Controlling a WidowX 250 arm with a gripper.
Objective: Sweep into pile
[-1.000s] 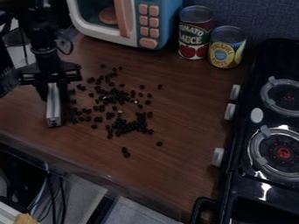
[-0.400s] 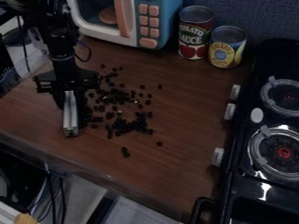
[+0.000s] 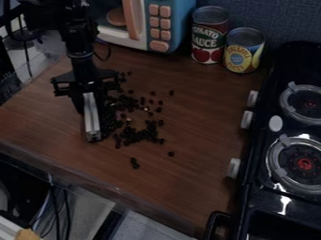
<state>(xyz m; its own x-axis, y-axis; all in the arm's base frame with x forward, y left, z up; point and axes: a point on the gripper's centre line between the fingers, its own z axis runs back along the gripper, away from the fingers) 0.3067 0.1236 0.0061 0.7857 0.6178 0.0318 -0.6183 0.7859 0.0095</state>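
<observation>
The black gripper [image 3: 93, 110] is low over the left part of the brown counter, pointing down. It holds a long, pale, narrow tool [image 3: 91, 117] whose lower end rests at or just above the wood. Small dark beans [image 3: 139, 135] lie scattered right of the tool, densest just beside it and in a clump to its lower right. Two beans sit apart nearer the front edge, and a few single ones lie to the right. The gripper and tool hide part of the scatter's left side.
A toy microwave [image 3: 156, 26] stands at the back, with a tomato sauce can [image 3: 209, 35] and a pineapple can [image 3: 243, 50] beside it. The black toy stove [image 3: 276, 159] lines the right side. The counter's front edge [image 3: 119, 190] slants along the lower left.
The gripper and its tool have moved right and slightly toward the front. Beans on the scatter's left side have been pushed right, crowding against the tool. The rest of the beans look unmoved.
</observation>
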